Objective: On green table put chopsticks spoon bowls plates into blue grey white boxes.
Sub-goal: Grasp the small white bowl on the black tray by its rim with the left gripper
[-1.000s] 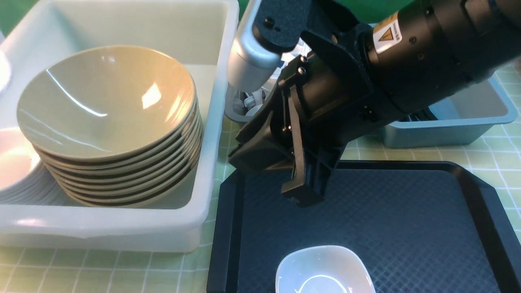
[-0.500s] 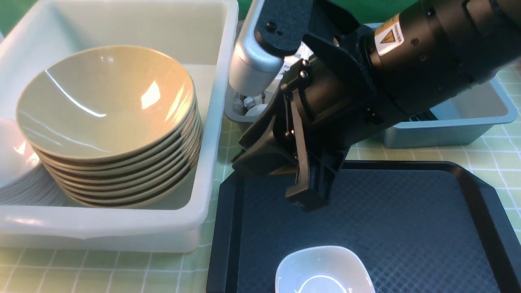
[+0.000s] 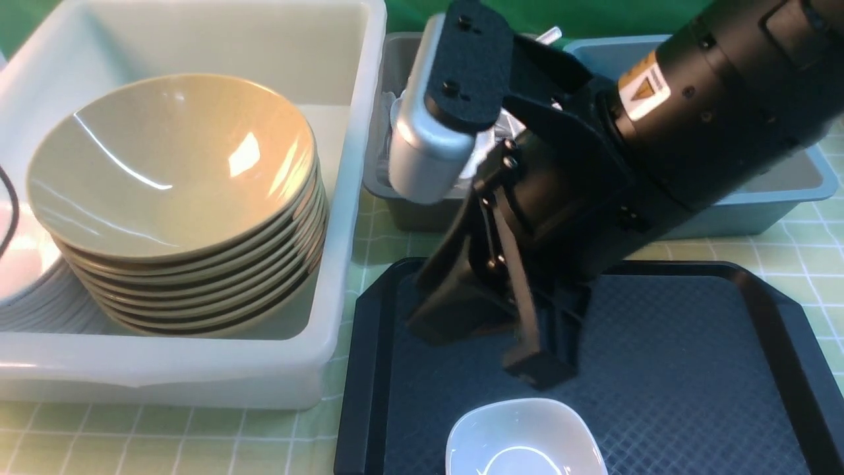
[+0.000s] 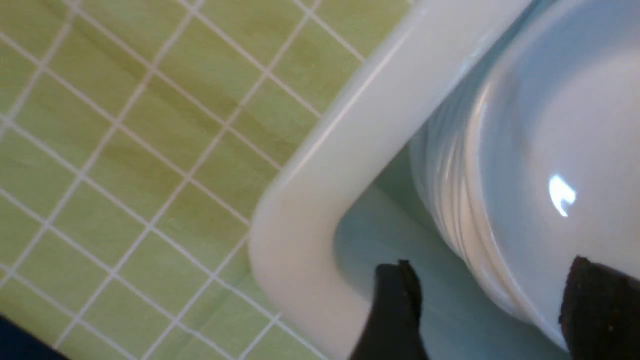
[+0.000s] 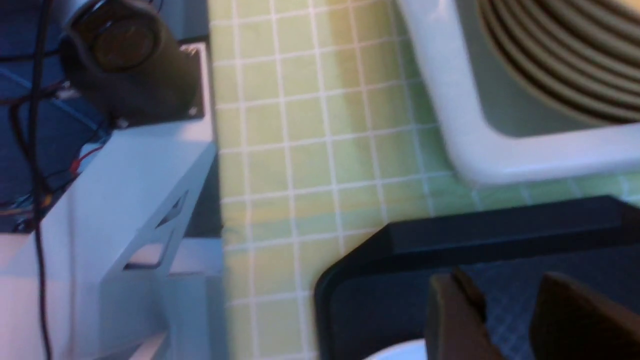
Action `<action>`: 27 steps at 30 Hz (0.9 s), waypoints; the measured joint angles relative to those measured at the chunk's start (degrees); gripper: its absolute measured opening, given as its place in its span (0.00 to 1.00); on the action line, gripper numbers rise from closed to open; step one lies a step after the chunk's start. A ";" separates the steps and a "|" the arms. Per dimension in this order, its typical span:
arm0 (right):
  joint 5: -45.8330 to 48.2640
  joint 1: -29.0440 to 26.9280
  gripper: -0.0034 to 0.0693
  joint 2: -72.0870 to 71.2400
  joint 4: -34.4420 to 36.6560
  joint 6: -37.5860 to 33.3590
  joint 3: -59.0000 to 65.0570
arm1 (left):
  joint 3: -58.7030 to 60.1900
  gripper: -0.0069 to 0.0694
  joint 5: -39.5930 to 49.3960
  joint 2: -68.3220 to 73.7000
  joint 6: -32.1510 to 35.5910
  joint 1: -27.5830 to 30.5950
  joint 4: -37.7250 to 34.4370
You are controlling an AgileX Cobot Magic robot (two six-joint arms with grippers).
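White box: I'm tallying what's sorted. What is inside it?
The white box holds a stack of tan bowls and, toward the robot's left, a stack of white plates. Its floor under both stacks is covered.

A yellow warning label (image 3: 649, 84) bearing a black triangle hazard sign sits on the right arm (image 3: 719, 119); its small print is too blurred to read.

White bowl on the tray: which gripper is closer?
Right. The right gripper hangs close by the white bowl, over the black tray. The left gripper is off in the white box, at the stacked white plates.
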 joint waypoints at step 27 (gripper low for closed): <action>4.58 0.00 0.37 -35.15 -18.69 18.95 23.50 | -2.07 0.77 -2.36 3.98 40.95 -60.96 -34.16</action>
